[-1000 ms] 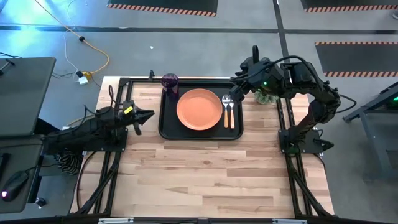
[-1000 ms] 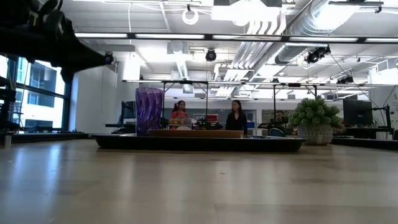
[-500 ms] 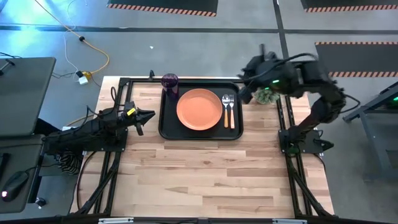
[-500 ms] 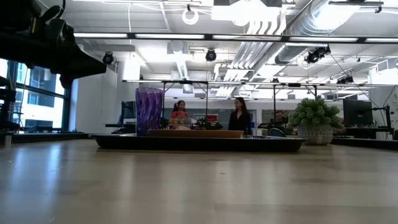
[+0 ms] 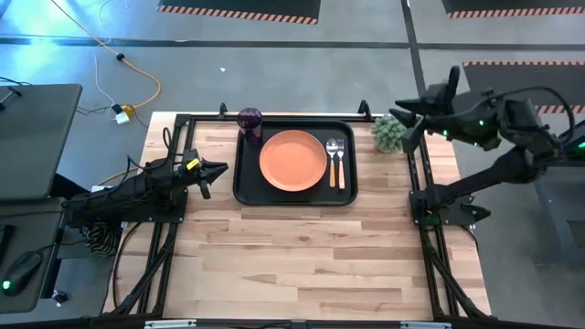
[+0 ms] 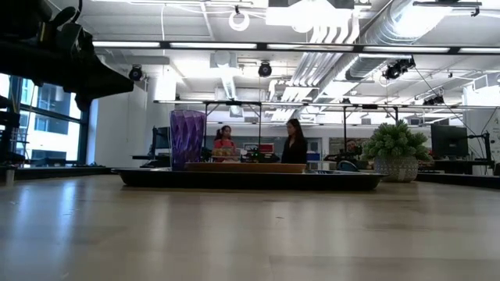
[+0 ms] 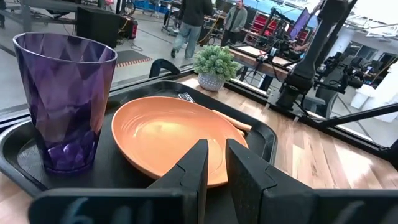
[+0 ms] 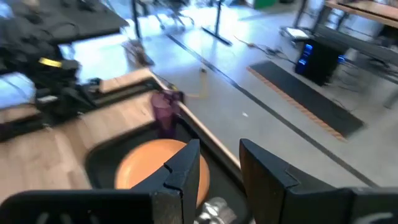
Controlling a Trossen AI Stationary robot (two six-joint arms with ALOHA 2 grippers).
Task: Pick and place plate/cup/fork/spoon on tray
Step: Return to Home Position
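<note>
Hovering right pincer (image 5: pixel 408 122) beside plant (image 5: pixel 388 134)

Top-down view: grey concrete floor (image 5: pixel 302 64), a loose yellow cable (image 5: pixel 157 87) at upper left, black hazard-striped mats (image 5: pixel 239 9) along the top edge. Level view: white ceiling ducts (image 6: pixel 367 31) at upper right, strip lights (image 6: pixel 195 44) across the top, tall windows (image 6: pixel 48 105) at left.
</note>
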